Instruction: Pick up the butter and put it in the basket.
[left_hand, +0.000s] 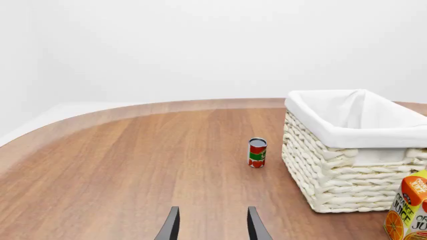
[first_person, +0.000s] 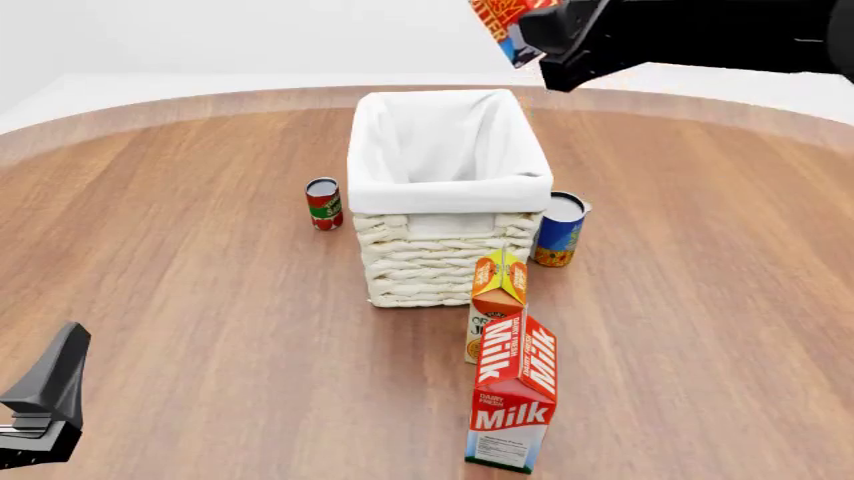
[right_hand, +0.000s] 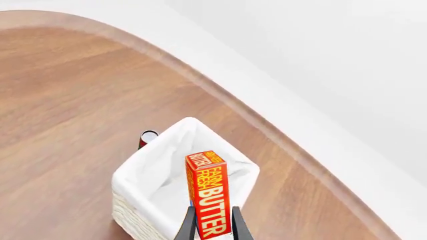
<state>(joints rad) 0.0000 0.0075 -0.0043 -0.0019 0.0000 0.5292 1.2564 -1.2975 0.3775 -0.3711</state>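
The butter (right_hand: 210, 197), a red-orange box with yellow lettering, is held up in the air with my right gripper (right_hand: 213, 229) shut on its lower end. In the right wrist view it hangs above the open basket (right_hand: 133, 176). The front view shows the butter (first_person: 502, 22) at the top edge, partly cut off, held by the right gripper (first_person: 530, 36) above and just behind the far rim of the cream wicker basket (first_person: 447, 192). My left gripper (left_hand: 213, 227) is open and holds nothing, low over the table at the near left (first_person: 60, 372). The basket (left_hand: 347, 136) is to its right.
A small red can (first_person: 323, 203) stands left of the basket, and a blue can (first_person: 561, 228) stands to its right. An orange juice carton (first_person: 498, 290) and a Milk carton (first_person: 514, 400) stand in front of the basket. The wooden table's curved edge runs behind.
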